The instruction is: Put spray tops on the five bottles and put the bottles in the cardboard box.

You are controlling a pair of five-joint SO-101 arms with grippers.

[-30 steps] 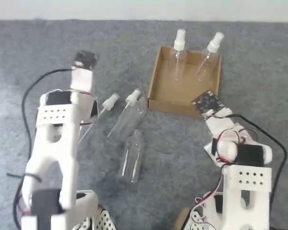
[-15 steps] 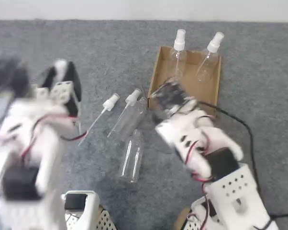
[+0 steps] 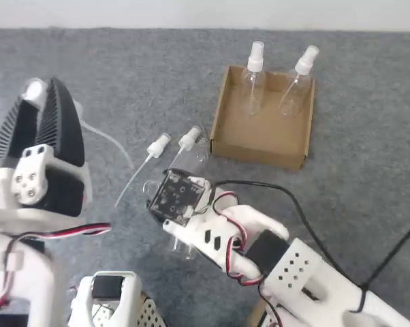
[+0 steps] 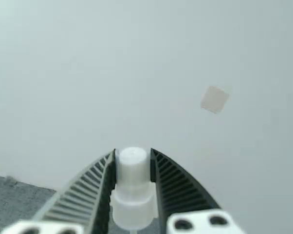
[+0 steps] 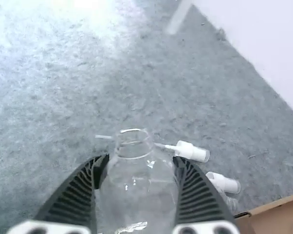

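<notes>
Open grey carpet [image 3: 157,75] runs from 10 to 12 o'clock in the high view, and again from 3 to 4 o'clock. The shallow brown cardboard box [image 3: 259,133] at 1 o'clock is bare in its 6 o'clock half; two clear spray-topped bottles [image 3: 251,85] occupy its 12 o'clock edge. Two loose white spray tops [image 3: 157,145] and a lying uncapped clear bottle [image 3: 195,153] sit near its 9 o'clock wall. The white right arm [image 3: 225,235] crosses the centre from 5 o'clock; the left arm [image 3: 41,170] stands at 9 o'clock.
</notes>
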